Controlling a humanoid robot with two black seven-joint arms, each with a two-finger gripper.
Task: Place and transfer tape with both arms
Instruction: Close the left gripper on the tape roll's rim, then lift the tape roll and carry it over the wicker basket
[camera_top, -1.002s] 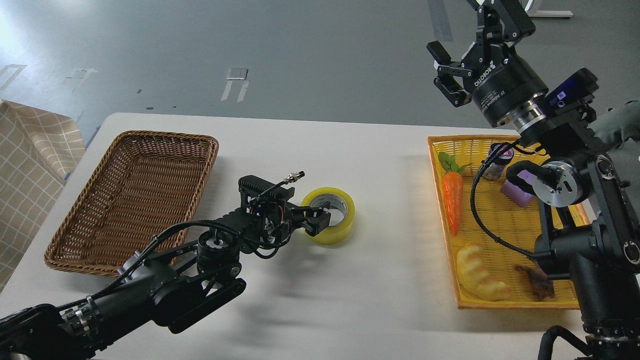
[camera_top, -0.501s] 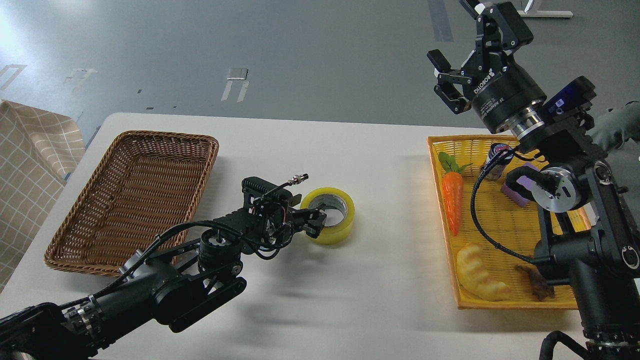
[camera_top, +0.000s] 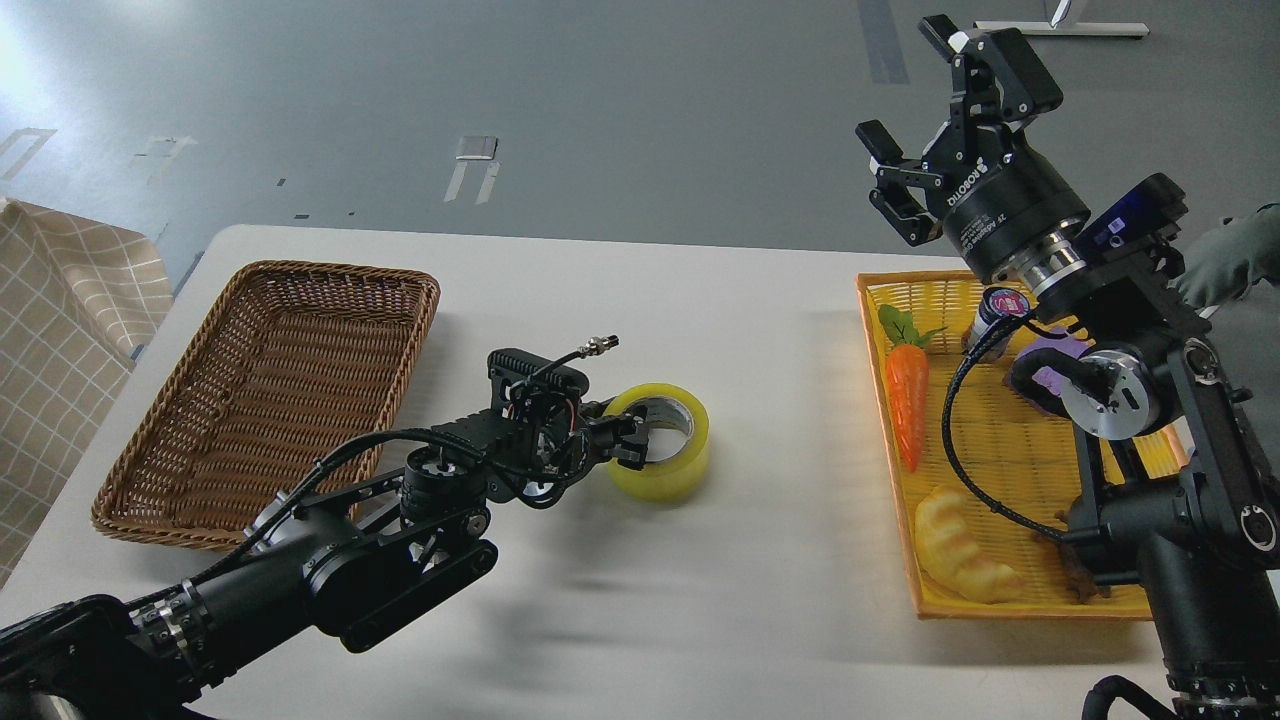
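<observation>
The tape (camera_top: 672, 462), a yellow roll with a pale core, lies on the white table (camera_top: 720, 300) near the middle. My left gripper (camera_top: 628, 442) reaches it from the left. Its fingers close on the roll's near-left wall, one finger at the core opening. The roll looks slightly tipped. My right gripper (camera_top: 900, 82) is open and empty, held high above the far left corner of the yellow basket (camera_top: 1000, 605), well to the right of the tape.
A brown wicker basket (camera_top: 270, 390) stands at the left. The yellow basket at the right holds a toy carrot (camera_top: 905, 400), a bread toy (camera_top: 960, 550), a small bottle (camera_top: 992, 315), a purple block (camera_top: 1050, 375) and a brown piece (camera_top: 1085, 575). A checked cloth (camera_top: 60, 320) hangs at far left.
My left gripper has come down slightly and closed on the tape's wall, and the roll has shifted a little. My right gripper has come down slightly.
</observation>
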